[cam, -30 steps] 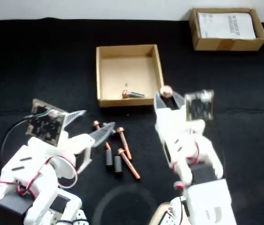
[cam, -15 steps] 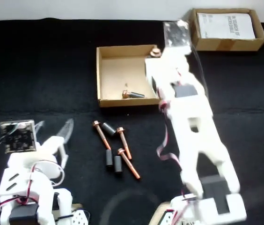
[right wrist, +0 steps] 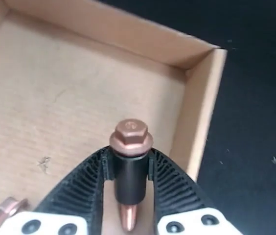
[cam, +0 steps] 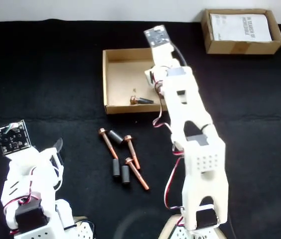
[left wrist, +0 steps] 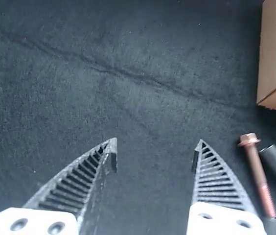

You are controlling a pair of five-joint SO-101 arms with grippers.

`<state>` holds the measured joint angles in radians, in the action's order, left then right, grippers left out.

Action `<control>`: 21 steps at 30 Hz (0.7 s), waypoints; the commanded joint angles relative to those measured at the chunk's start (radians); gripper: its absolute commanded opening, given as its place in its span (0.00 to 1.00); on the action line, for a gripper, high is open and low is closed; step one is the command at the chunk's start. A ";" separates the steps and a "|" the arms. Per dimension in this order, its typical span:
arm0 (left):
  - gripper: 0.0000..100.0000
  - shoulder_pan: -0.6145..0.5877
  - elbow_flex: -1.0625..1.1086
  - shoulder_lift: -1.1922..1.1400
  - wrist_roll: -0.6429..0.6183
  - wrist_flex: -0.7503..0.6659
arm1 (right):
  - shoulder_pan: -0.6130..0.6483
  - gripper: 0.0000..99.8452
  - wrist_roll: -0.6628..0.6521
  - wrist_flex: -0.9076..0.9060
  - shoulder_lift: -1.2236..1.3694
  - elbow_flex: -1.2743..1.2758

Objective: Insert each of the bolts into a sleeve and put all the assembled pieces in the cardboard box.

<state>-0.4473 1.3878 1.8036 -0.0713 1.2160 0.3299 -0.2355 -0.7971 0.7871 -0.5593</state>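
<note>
A black cloth point(cam: 41, 74), creased in places, covers the whole table, and a strip of pale wall point(cam: 80, 10) runs along the far edge. At the far right stands a cardboard box with a white printed sheet point(cam: 240, 47), well apart from the work. The open cardboard box point(cam: 125, 108) sits in the middle of the far half, with one finished bolt-and-sleeve piece point(cam: 141, 100) lying on its floor near the front wall. On the cloth just in front of it lie three loose copper bolts point(cam: 132, 152) and three short black sleeves point(cam: 115, 168), close together. Bare cloth spreads wide on either side of them. The right arm point(cam: 183, 102) is stretched far forward from its base, its wrist above the open box's right wall. The right gripper point(right wrist: 129, 155) points into the box beside that wall, its fingers closed around a black sleeve with a copper bolt through it point(right wrist: 129, 178). The bolt's hexagonal head sits just past the fingertips, and its pointed tip shows toward the palm. The left arm point(cam: 28, 172) is folded back at the near left. The left gripper point(left wrist: 156, 143) hangs over bare cloth, fingers spread wide with nothing between them, near one loose bolt and sleeve.
</note>
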 commanded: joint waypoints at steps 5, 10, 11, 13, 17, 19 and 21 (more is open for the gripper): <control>0.25 -0.012 0.050 0.004 -0.002 -0.005 | 0.030 0.08 -0.118 -0.220 0.142 -0.346; 0.25 -0.012 0.058 0.004 -0.002 -0.005 | 0.053 0.16 -0.118 -0.397 0.162 -0.510; 0.25 -0.012 0.058 0.004 -0.002 -0.005 | 0.054 0.16 -0.117 -0.429 0.160 -0.549; 0.25 -0.010 0.058 0.004 -0.002 -0.005 | 0.058 0.16 -0.117 -0.518 0.160 -0.653; 0.25 -0.008 0.058 0.004 -0.002 0.002 | 0.082 0.16 -0.005 -0.759 0.160 -0.917; 0.25 -0.010 0.058 0.004 -0.002 0.003 | 0.110 0.16 0.068 -0.908 0.160 -1.069; 0.25 -0.012 0.058 0.004 -0.002 0.003 | 0.137 0.16 0.117 -0.970 0.160 -1.198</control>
<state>-0.4473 1.4477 1.8021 -0.0713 1.2160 0.4266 -0.1895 -1.6517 0.9620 -1.5321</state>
